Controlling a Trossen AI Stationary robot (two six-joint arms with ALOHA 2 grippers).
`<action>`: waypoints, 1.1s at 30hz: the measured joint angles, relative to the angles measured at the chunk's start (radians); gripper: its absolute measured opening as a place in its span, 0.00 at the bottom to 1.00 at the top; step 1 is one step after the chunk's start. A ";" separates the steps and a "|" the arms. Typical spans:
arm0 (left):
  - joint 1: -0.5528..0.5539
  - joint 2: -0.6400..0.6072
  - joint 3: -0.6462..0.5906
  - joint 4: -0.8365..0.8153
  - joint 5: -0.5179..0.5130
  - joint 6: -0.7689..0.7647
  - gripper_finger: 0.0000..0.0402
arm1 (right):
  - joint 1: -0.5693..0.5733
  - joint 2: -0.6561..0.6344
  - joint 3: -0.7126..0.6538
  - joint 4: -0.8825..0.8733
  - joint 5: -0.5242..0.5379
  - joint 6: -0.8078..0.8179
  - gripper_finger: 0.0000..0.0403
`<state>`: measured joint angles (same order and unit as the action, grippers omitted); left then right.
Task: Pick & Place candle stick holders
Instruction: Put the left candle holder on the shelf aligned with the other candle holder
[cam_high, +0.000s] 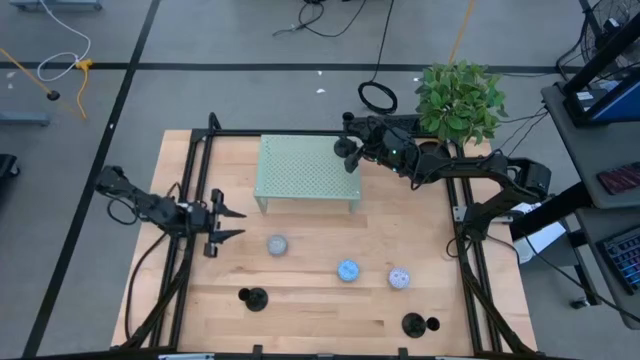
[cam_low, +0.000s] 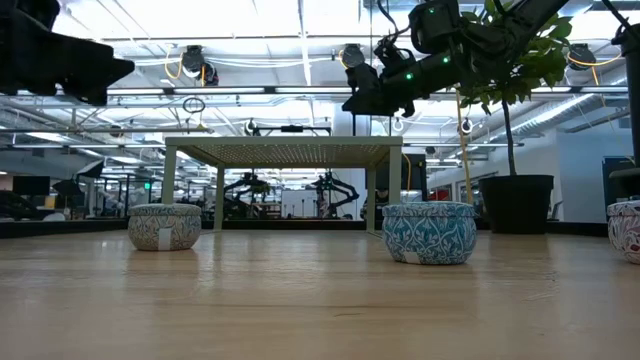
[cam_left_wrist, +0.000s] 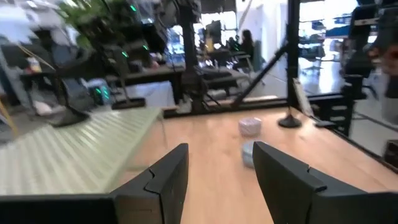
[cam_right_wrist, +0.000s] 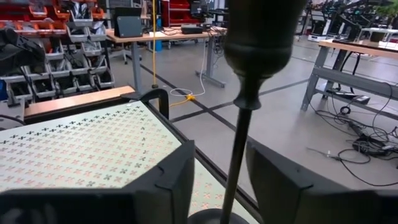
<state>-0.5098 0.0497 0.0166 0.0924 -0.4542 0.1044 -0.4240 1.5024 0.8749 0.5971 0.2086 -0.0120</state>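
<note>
The wooden table (cam_high: 330, 300) is ringed by a black frame (cam_high: 190, 200), with bare wood open through its middle and along the near edge. The green perforated stand (cam_high: 305, 170) sits toward the far side, its far edge close to the frame rail; clear room runs beneath its top (the low view looks straight through between its legs). A potted plant (cam_high: 458, 98) stands on the table's far right corner.

The right gripper (cam_high: 352, 152) reaches over the stand's right edge, its fingers (cam_right_wrist: 283, 180) parted on either side of a candle stick holder (cam_right_wrist: 239, 140), whose thin stem rises upright between them without clearly touching either; the disc base sits at the stand's corner, right by the edge. The left gripper (cam_high: 228, 222) hovers near the table's left side, just off the stand's near left leg, fingers (cam_left_wrist: 165, 180) spread with nothing between them.

Three patterned tins lie in a loose row across the middle: one (cam_high: 277, 245) nearest the left gripper, a blue one (cam_high: 348, 270), and one (cam_high: 399, 278) further right. Two more holders stand near the front edge, well apart: one (cam_high: 254, 298) left, one (cam_high: 413, 324) right
</note>
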 joint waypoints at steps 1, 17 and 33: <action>0.000 0.011 0.000 -0.003 0.022 -0.019 0.46 | 0.000 0.000 0.000 -0.004 0.000 0.000 0.40; -0.018 0.299 0.000 -0.019 0.411 -0.316 0.46 | 0.041 -0.001 0.000 -0.080 0.003 0.000 0.60; -0.149 0.698 0.000 0.371 0.399 -0.320 0.46 | 0.060 -0.001 0.000 -0.079 0.007 0.000 0.61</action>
<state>-0.6592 0.7482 0.0162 0.4631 -0.0553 -0.2160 -0.3645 1.5017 0.8745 0.5179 0.2161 -0.0124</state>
